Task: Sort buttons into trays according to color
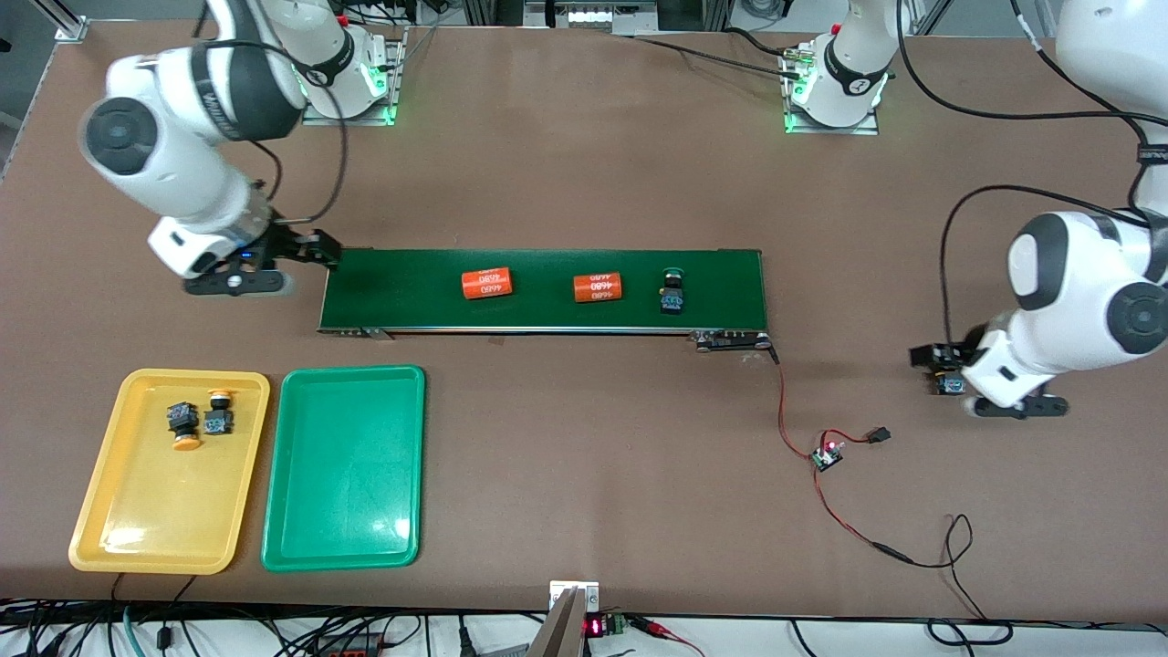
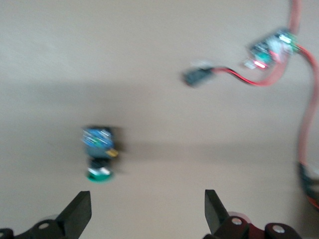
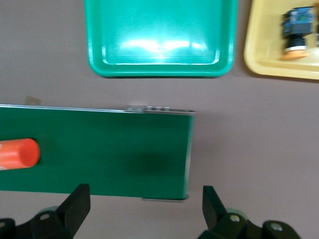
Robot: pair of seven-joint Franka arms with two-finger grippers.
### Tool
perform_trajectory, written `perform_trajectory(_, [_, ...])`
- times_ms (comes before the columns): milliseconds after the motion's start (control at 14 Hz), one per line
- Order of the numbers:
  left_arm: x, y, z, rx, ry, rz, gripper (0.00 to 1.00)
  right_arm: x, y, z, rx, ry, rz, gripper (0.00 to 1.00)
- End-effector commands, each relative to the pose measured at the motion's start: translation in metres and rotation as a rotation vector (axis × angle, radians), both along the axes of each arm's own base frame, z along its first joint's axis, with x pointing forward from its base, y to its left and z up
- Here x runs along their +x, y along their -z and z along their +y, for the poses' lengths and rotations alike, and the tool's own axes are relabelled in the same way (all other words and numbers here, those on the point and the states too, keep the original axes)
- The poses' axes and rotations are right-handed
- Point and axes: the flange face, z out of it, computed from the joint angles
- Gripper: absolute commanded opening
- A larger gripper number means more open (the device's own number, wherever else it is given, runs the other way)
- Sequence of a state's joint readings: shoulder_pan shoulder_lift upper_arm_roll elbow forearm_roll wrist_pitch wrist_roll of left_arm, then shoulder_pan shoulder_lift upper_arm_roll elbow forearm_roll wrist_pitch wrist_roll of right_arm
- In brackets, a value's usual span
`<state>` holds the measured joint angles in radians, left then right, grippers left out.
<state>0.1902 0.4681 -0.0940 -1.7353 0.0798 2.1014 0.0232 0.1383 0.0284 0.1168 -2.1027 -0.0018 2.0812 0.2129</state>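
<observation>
Buttons so far: two with yellow caps (image 1: 201, 422) lie on their sides in the yellow tray (image 1: 137, 511), close together at the end farther from the front camera. Green tray (image 1: 347, 511) beside it holds nothing yet. One green-capped button (image 1: 673, 294) sits on the conveyor belt (image 1: 547, 292) toward the left arm's end, near two orange cylinders (image 1: 486, 283).

Another green-capped button (image 2: 99, 149) lies on its side on the bare bench (image 1: 584, 456), seen in the left wrist view just ahead of the left gripper (image 2: 148, 211). That gripper hangs well above the bench near a small circuit board (image 1: 829, 453) and its red wire (image 1: 785, 401), jaws wide apart, holding nothing.

Right gripper (image 3: 145, 209) hovers at the belt's end toward the right arm, jaws equally wide, empty.

Risks as judged:
- Loose button lies off the belt and well apart from the trays; the left arm may not reach them.
- Button sits off-centre below and ahead of the open jaws, so coming straight down could clip it and knock it away.
- Red wire near the left gripper could snag.
- Right arm might take a cylinder for a button as the belt brings things along.
</observation>
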Motion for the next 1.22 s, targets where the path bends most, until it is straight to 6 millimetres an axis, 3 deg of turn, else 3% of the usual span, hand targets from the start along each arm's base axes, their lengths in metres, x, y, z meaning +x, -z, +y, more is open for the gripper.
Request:
perform_trajectory(0, [0.01,0.04,0.052,0.053,0.053,-0.07,1.0,-0.007,0.017,0.045,0.011,0.053,-0.019,1.0])
perform_trajectory(72, [0.01,0.048,0.062,0.064,0.074,-0.095,1.0,-0.01,0.022,0.061,0.013,0.071,-0.024,1.0])
perform_trajectory(215, [0.009,0.066,0.063,0.052,0.066,-0.092,1.0,-0.012,0.026,0.077,0.022,0.081,-0.042,1.0])
perform_trajectory(430, [-0.002,0.106,0.061,0.015,0.021,-0.127,1.0,-0.013,0.032,0.088,0.027,0.105,-0.051,1.0])
perform_trajectory(645, [-0.016,0.132,0.058,0.008,0.019,-0.116,1.0,-0.013,0.032,0.089,0.027,0.105,-0.051,1.0])
perform_trajectory(717, [-0.021,0.137,0.058,0.006,0.02,-0.102,0.94,-0.013,0.032,0.089,0.027,0.105,-0.051,1.0])
perform_trajectory(1003, [-0.024,0.136,0.056,0.003,0.028,-0.079,0.29,-0.014,0.034,0.089,0.024,0.105,-0.044,1.0])
perform_trajectory(1075, [-0.024,0.131,0.058,0.001,0.026,-0.069,0.16,-0.014,0.034,0.089,0.024,0.105,-0.044,1.0])
perform_trajectory(1147, [-0.024,0.124,0.057,-0.002,0.023,-0.054,0.12,-0.014,0.034,0.089,0.024,0.105,-0.044,1.0])
